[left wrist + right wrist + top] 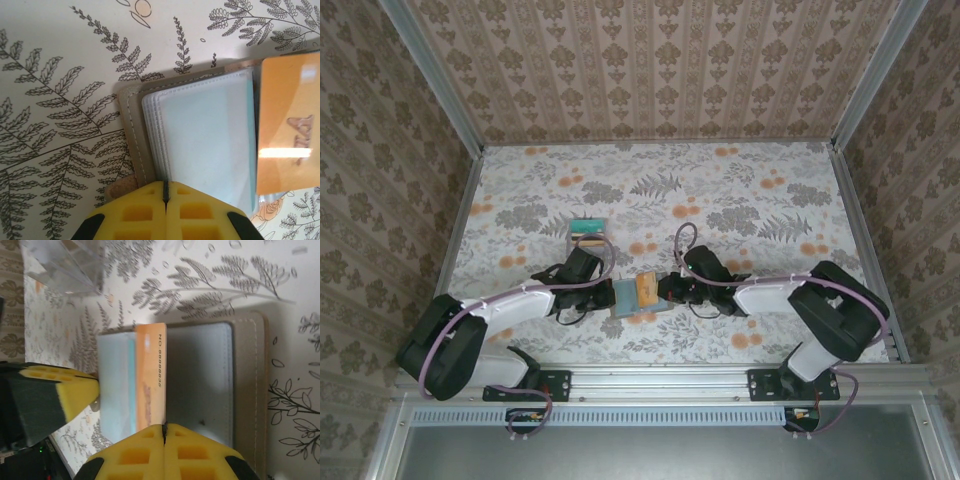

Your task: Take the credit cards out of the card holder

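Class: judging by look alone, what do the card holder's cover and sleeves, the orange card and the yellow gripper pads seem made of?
The card holder: matte tan cover, stitched edge, likely leather or imitation; sleeves glossy clear plastic. The orange card: smooth glossy plastic, bright reflection. On the left gripper, pads: matte yellow, moulded pockets, probably foam or soft rubber.

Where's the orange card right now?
In the top view, the orange card lies on the open card holder, front-centre on the table, between the left claw and the right claw, which pinches its edge.
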Robot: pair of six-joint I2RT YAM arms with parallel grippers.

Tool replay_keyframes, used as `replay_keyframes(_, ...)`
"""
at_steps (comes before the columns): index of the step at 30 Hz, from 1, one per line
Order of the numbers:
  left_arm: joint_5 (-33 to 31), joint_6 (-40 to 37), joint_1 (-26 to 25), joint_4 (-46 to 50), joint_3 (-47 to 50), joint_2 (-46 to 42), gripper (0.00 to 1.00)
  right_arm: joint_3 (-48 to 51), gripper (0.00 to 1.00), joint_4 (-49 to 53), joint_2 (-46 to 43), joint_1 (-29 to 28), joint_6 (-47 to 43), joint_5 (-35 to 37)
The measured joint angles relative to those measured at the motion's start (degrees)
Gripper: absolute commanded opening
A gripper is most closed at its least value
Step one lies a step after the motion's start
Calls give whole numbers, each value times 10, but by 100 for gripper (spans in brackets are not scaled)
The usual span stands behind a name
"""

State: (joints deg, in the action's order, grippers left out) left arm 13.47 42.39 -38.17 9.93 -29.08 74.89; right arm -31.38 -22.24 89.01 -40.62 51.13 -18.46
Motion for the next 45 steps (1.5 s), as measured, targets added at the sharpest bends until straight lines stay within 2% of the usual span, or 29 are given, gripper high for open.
replay_keyframes(4, 0, -1, 0, 17, 0, -11, 9, -1, 0, 38, -47, 9, -27, 2)
replay_keyframes(6, 0, -2, 0, 26, -1, -22, 14, -7, 0, 69, -66, 10, -47, 4)
replay_keyframes(8, 0, -3, 0, 39, -4, -42, 33, -19, 0, 103, -83, 10, -71, 5)
replay_keyframes(11, -11, -5, 0, 59, -10, -87, 51, -51, 0, 155, -105, 10, -117, 5)
replay_keyframes(13, -22, -5, 1, 75, -17, -124, 70, -83, 0, 187, -111, 10, -155, 4)
replay_keyframes(17, -49, 1, 11, 107, -23, -201, 99, -156, 0, 251, -107, 10, -232, 4)
replay_keyframes(24, -116, 0, 36, 204, -33, -331, 100, -286, 0, 320, -29, -9, -383, 12)
replay_keyframes(30, -169, 0, 55, 273, -40, -408, 100, -386, 0, 389, 47, -33, -504, 17)
replay_keyframes(45, -223, 0, 64, 347, -47, -463, 100, -698, 0, 534, 234, -53, -784, 17)
